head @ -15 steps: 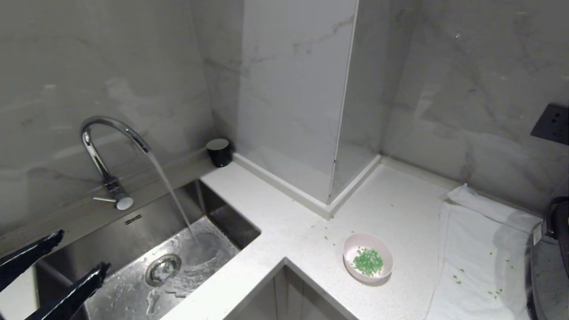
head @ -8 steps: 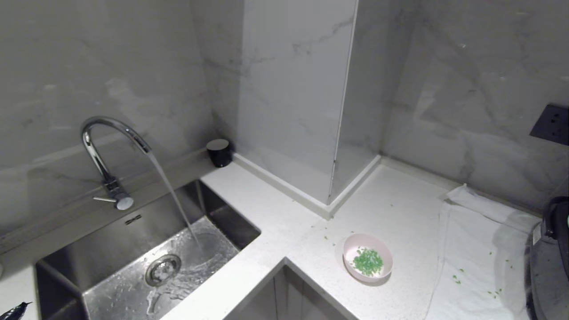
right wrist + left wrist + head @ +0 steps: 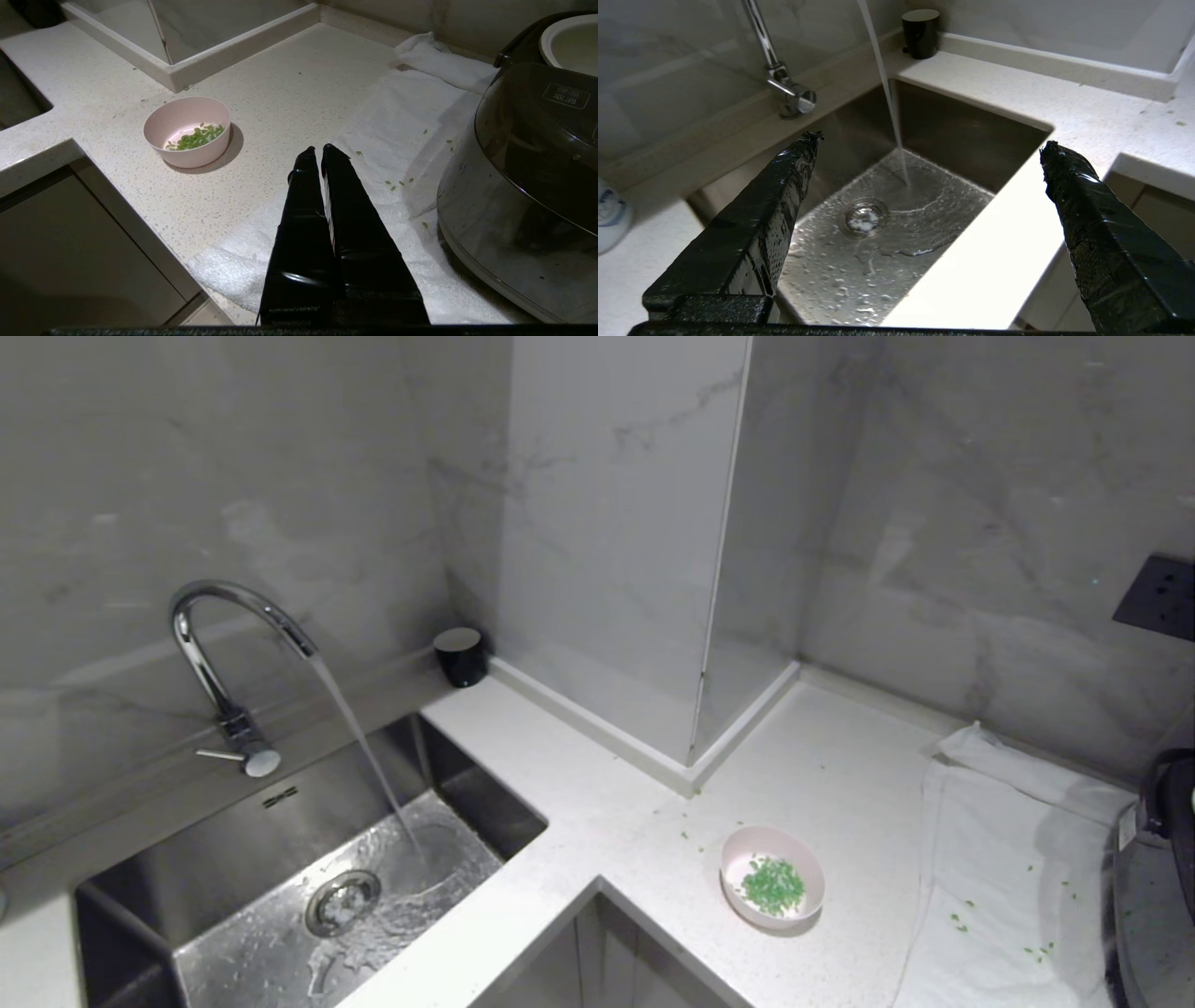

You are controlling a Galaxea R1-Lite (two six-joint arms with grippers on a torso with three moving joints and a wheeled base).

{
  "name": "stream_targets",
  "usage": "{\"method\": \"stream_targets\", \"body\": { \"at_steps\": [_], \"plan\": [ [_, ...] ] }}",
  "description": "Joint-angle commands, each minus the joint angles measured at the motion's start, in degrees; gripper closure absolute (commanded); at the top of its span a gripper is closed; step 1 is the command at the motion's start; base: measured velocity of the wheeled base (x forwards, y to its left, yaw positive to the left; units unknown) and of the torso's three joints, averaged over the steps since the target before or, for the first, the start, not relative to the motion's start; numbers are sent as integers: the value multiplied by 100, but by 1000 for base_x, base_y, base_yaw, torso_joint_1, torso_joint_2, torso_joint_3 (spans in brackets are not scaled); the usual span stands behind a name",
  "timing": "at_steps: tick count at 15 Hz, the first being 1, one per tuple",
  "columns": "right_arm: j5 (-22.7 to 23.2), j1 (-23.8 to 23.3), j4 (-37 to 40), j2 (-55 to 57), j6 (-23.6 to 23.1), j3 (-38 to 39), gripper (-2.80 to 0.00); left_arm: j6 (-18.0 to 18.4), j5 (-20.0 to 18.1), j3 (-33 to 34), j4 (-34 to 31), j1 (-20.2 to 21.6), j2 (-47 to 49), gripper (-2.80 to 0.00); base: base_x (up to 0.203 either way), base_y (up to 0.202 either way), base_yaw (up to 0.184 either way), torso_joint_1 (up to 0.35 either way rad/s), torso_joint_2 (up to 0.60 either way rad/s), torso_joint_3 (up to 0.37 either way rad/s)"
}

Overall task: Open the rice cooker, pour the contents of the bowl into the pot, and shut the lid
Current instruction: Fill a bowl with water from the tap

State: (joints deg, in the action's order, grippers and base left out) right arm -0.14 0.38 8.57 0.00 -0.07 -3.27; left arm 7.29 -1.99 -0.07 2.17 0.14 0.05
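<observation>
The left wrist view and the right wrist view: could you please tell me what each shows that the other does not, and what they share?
Only the left wrist view shows the running tap and the open left pincer.

Only the right wrist view shows the bowl with green bits, the white towel, the rice cooker and the shut right pincer.

Both show the speckled countertop and at least a corner of the sink.

Both grippers all black, glossy wrap on the fingers. Left gripper [image 3: 929,144]: two long tapered fingers [image 3: 756,228], wrap crinkled and ragged at the tips, dotted pad texture on the inner face. Right gripper [image 3: 321,150]: smooth slim fingers, rounded tips.
</observation>
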Motion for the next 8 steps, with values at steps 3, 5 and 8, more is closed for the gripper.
{"method": "stream_targets", "body": {
  "at_steps": [3,5,8],
  "plan": [
    [-4,-7,26,127,14,-287,0,-122,-38,86,-7,-5,-5,-280,0,0,0,0,0,0],
    [20,-1,35,835,252,-838,0,-122,-38,86,-6,-5,-5,-280,0,0,0,0,0,0],
    [252,25,37,3016,692,-1850,0,-131,-38,78,-50,-5,-5,-280,0,0,0,0,0,0]
  ]
}}
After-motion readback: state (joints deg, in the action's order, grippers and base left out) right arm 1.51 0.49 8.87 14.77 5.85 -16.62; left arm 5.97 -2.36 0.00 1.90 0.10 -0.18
